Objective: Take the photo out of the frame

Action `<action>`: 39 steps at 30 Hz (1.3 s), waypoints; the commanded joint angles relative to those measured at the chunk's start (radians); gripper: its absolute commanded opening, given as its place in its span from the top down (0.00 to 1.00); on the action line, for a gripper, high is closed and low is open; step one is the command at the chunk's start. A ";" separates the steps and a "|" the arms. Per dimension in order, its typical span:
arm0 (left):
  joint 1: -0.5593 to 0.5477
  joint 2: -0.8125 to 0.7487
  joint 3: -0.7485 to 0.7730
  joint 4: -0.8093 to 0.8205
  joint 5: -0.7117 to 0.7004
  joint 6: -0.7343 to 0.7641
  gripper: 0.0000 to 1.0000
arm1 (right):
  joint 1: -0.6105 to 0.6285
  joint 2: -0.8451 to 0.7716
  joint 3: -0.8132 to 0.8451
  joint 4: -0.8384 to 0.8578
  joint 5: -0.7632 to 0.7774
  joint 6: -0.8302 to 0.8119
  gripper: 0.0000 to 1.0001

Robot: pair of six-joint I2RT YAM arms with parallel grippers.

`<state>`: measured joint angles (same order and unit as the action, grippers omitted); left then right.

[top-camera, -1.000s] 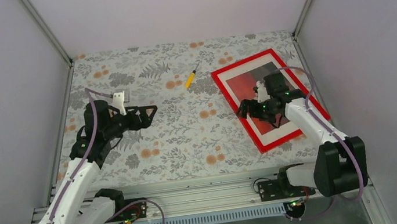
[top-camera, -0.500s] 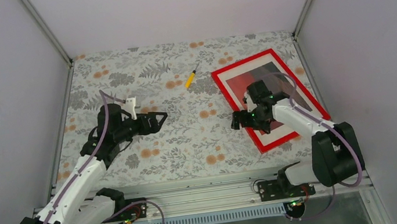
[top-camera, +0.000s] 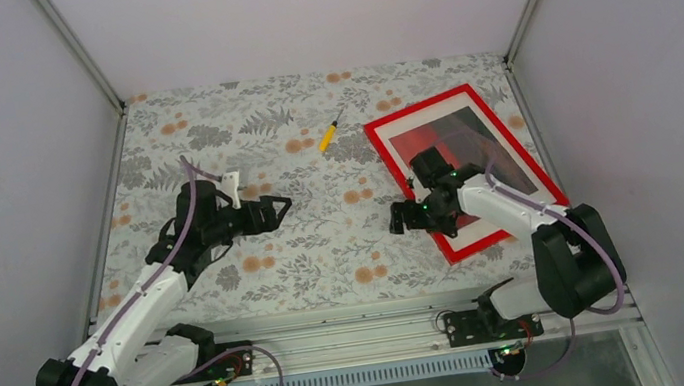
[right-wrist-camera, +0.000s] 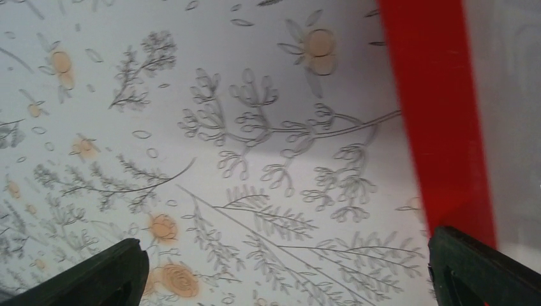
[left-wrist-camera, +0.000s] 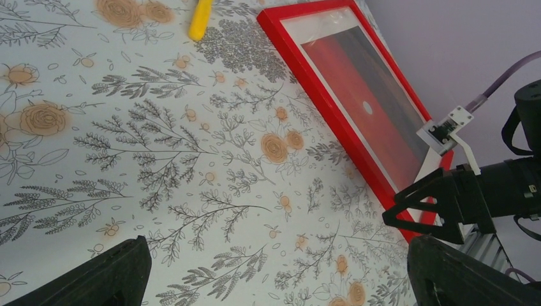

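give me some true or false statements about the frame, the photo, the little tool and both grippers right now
1. The photo sits inside the frame, face up. True.
2. The right gripper is shut on the frame's edge. False: it is open and holds nothing, by the frame's left edge.
3. The yellow-handled tool lies on the tablecloth, apart from the frame. True.
4. The left gripper holds the tool. False: it is open and empty over the cloth, and the tool lies farther back.
5. The frame lies on the left side of the table. False: it lies on the right side, in front of the right arm.
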<state>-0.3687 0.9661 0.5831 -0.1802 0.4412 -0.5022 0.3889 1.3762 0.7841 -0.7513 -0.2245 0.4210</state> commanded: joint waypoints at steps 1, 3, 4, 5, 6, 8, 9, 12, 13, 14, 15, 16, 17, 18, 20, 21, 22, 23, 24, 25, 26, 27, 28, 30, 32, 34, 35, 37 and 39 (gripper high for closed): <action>-0.005 0.010 -0.013 0.032 -0.017 -0.006 0.00 | 0.055 0.010 -0.017 0.043 -0.065 0.051 0.00; -0.006 0.016 -0.015 0.030 -0.020 -0.005 0.00 | 0.080 0.018 -0.013 0.063 -0.081 0.067 0.00; -0.006 0.019 -0.016 0.030 -0.022 -0.004 0.00 | 0.092 0.025 -0.011 0.071 -0.089 0.073 0.00; -0.005 0.021 -0.017 0.030 -0.022 -0.004 0.00 | 0.104 0.032 -0.004 0.079 -0.092 0.080 0.00; -0.005 0.023 -0.017 0.029 -0.022 -0.004 0.00 | 0.119 0.042 0.001 0.082 -0.088 0.085 0.00; -0.006 0.023 -0.018 0.025 -0.022 -0.002 0.00 | 0.131 0.054 0.023 0.070 -0.047 0.100 0.00; -0.004 0.022 -0.018 0.021 -0.024 0.000 0.00 | 0.132 0.049 0.036 0.056 -0.006 0.108 0.00; -0.004 0.014 -0.019 0.013 -0.029 0.009 0.00 | 0.130 0.025 0.072 0.005 0.129 0.125 0.00; -0.005 0.011 -0.020 0.010 -0.031 0.010 0.00 | 0.128 0.024 0.083 -0.012 0.163 0.128 0.00; -0.005 0.011 -0.020 0.008 -0.033 0.011 0.00 | 0.125 0.026 0.090 -0.029 0.188 0.130 0.00; -0.006 0.012 -0.020 0.007 -0.034 0.015 0.00 | 0.124 0.028 0.094 -0.042 0.212 0.135 0.00; -0.006 0.011 -0.020 0.007 -0.035 0.015 0.00 | 0.122 0.027 0.094 -0.048 0.234 0.141 0.00; -0.005 0.012 -0.020 0.008 -0.035 0.016 0.00 | 0.119 0.023 0.088 -0.046 0.248 0.146 0.00; -0.006 0.011 -0.022 0.008 -0.034 0.017 0.00 | 0.115 0.020 0.079 -0.038 0.247 0.144 0.00; -0.006 0.014 -0.025 0.013 -0.035 0.017 0.00 | 0.106 0.025 0.063 -0.022 0.228 0.141 0.00; -0.005 0.017 -0.026 0.013 -0.032 0.019 0.00 | 0.103 0.036 0.057 -0.018 0.228 0.143 0.00; -0.005 0.020 -0.026 0.015 -0.030 0.018 0.00 | 0.102 0.042 0.052 -0.017 0.234 0.149 0.00; -0.006 0.023 -0.025 0.016 -0.028 0.018 0.00 | 0.102 0.045 0.045 -0.011 0.242 0.154 0.00; -0.007 0.024 -0.026 0.016 -0.025 0.019 0.00 | 0.101 0.045 0.034 -0.002 0.246 0.157 0.00; -0.007 0.025 -0.028 0.018 -0.023 0.018 0.00 | 0.101 0.046 0.025 0.009 0.247 0.161 0.00; -0.007 0.026 -0.030 0.021 -0.021 0.018 0.00 | 0.102 0.047 0.019 0.016 0.249 0.165 0.00; -0.007 0.026 -0.032 0.024 -0.020 0.017 0.00 | 0.101 0.052 0.014 0.021 0.248 0.167 0.00; -0.007 0.026 -0.034 0.026 -0.018 0.016 0.00 | 0.102 0.055 0.009 0.026 0.245 0.168 0.00; -0.008 0.027 -0.039 0.032 -0.014 0.013 0.00 | 0.101 0.062 0.002 0.031 0.252 0.170 0.00; -0.010 0.029 -0.045 0.040 -0.009 0.009 0.00 | 0.101 0.066 -0.003 0.032 0.268 0.170 0.00; -0.012 0.030 -0.050 0.046 -0.006 0.003 0.00 | 0.102 0.074 -0.002 0.034 0.259 0.166 0.00; -0.012 0.032 -0.051 0.049 -0.004 -0.001 0.00 | 0.101 0.076 -0.003 0.042 0.235 0.160 0.00; -0.015 0.034 -0.053 0.053 -0.003 -0.004 0.00 | 0.106 0.075 -0.006 0.067 0.193 0.147 0.01; -0.017 0.035 -0.056 0.058 -0.002 -0.006 0.00 | 0.114 0.077 -0.011 0.089 0.148 0.144 0.01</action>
<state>-0.3782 0.9970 0.5388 -0.1547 0.4225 -0.5056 0.4957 1.4406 0.7956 -0.7185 0.0143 0.5671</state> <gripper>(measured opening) 0.999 0.994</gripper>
